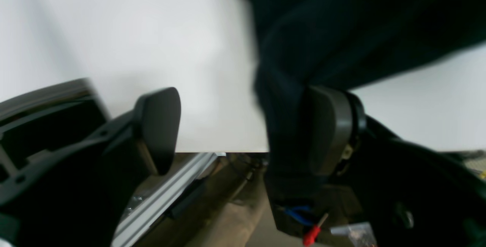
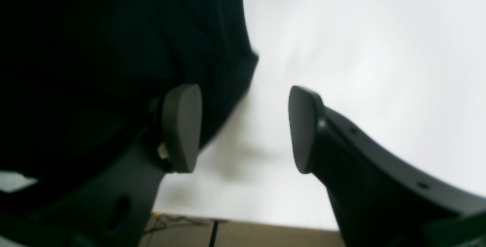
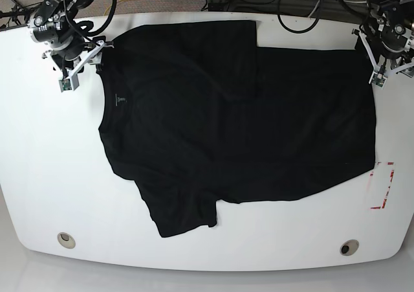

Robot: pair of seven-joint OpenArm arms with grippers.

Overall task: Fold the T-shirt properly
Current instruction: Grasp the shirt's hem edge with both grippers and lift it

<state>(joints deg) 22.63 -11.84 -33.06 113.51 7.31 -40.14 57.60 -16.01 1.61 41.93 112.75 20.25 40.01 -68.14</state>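
We have the shirt (image 3: pixel 239 123) spread across the white table (image 3: pixel 52 175), collar toward the base view's left, hem toward its right, one sleeve flat at the top edge and the other angled down toward the near side. Both arms sit at the far corners of the cloth.

The left gripper (image 1: pixel 243 125) has its jaws apart — one pad stands clear over bare table, while a fold of the shirt drapes against the other, so nothing is pinched. The right gripper (image 2: pixel 245 127) is likewise spread, with cloth lying behind one pad and both its edge and table in the gap.

We judge the step in hand to be letting go at the far edge before the next fold. To do it well, we should lift each gripper straight up and away — the left one especially, since its pad could drag that draped fold and rumple the hem. Next we would want matching grasp points, so the fold lands with edges aligned.
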